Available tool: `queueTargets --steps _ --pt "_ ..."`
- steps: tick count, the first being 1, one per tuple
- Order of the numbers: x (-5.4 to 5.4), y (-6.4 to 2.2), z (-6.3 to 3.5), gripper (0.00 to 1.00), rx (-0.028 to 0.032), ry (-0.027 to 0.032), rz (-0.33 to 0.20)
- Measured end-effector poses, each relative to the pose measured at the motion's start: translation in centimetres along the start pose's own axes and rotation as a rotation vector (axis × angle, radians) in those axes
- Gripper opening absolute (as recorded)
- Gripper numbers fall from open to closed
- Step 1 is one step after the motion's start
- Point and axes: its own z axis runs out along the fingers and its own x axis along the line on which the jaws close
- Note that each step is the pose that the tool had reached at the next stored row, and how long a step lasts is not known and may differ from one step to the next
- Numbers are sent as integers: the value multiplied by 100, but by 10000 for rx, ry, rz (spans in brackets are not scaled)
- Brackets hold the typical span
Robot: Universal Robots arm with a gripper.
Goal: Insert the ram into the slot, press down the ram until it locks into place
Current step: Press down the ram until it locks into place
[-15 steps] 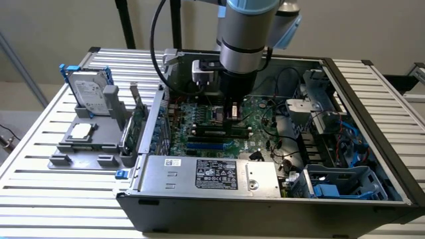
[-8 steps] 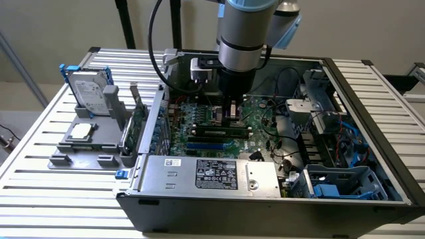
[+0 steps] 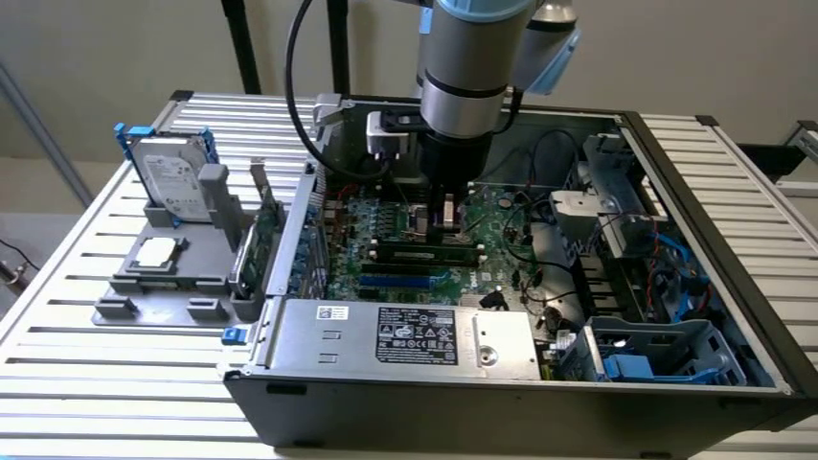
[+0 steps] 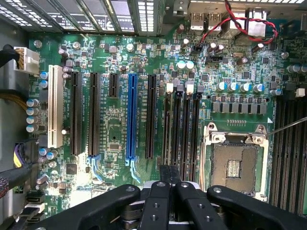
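Observation:
The ram [image 3: 416, 252], a thin green stick with black chips, stands on edge in a black slot on the motherboard [image 3: 505, 216] inside the open computer case. My gripper [image 3: 447, 235] comes straight down onto the ram, toward its end at the exterior view's right. In the wrist view the gripper [image 4: 169, 168] has its black fingers [image 4: 163, 201] closed together, tips over the end of the row of parallel black slots [image 4: 167, 129]. Whether the tips pinch the ram or only rest on its upper edge is not visible.
A long blue slot [image 4: 131, 120] and the silver processor socket [image 4: 235, 165] flank the black slots. Red cables [image 4: 240, 21] loop near the board's edge. A silver power supply [image 3: 409, 335] and drive cage [image 3: 652, 350] line the case front. A hard drive [image 3: 172, 182] stands outside.

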Motion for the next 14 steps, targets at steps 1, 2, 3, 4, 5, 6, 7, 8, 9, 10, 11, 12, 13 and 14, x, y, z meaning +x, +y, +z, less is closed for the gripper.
queueTargets --steps 1,2,3,4,5,6,7,8,9,10,11,12,13,14 --pt "-1 1 2 11 0 -1 0" --pt "-4 1 5 11 1 -1 0" --pt "-6 1 10 11 1 -2 0" --pt "-10 1 14 11 0 -1 0" --pt "-13 0 21 11 1 -3 0" --pt "-16 0 29 11 2 -4 0" --pt "-20 0 39 11 1 -3 0" --pt "-23 0 50 11 1 -3 0" --pt "-25 -1 62 11 1 -3 0" --pt "-28 -1 75 11 1 -3 0" --pt "-30 -1 87 11 1 -3 0" --pt "-33 -2 99 11 1 -2 0" --pt "-36 -2 111 11 1 -2 0" --pt "-38 -2 123 11 1 -2 0"
